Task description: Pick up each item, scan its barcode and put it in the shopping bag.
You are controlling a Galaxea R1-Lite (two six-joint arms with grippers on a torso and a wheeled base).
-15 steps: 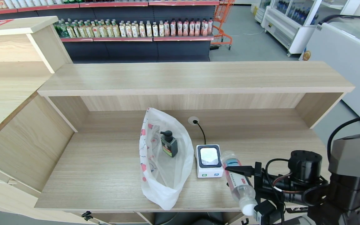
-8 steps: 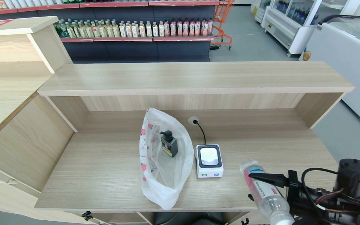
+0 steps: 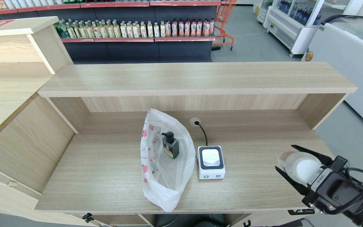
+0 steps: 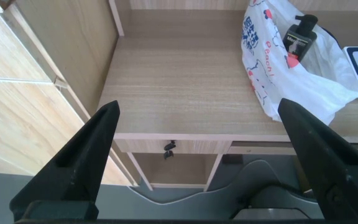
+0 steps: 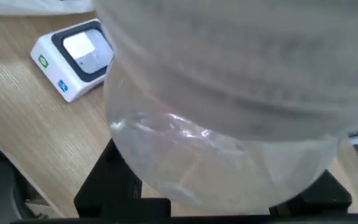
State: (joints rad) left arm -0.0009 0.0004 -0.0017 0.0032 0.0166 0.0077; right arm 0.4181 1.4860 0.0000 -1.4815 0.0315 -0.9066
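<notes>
While the right gripper's point(image 3: 284, 157) jaws clamp it, the clear bottle point(image 3: 296, 166) looks white-capped.

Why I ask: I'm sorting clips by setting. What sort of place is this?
Most likely a shop checkout: a barcode scanner and a shopping bag sit on a wooden counter, with shelves of bottled drinks and glass-fronted coolers behind.

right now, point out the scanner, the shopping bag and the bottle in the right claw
scanner point(image 3: 211, 156), head view, on its glass window
shopping bag point(image 3: 165, 195), head view, on its crumpled near end
bottle point(image 3: 296, 167), head view, on its clear body
</notes>
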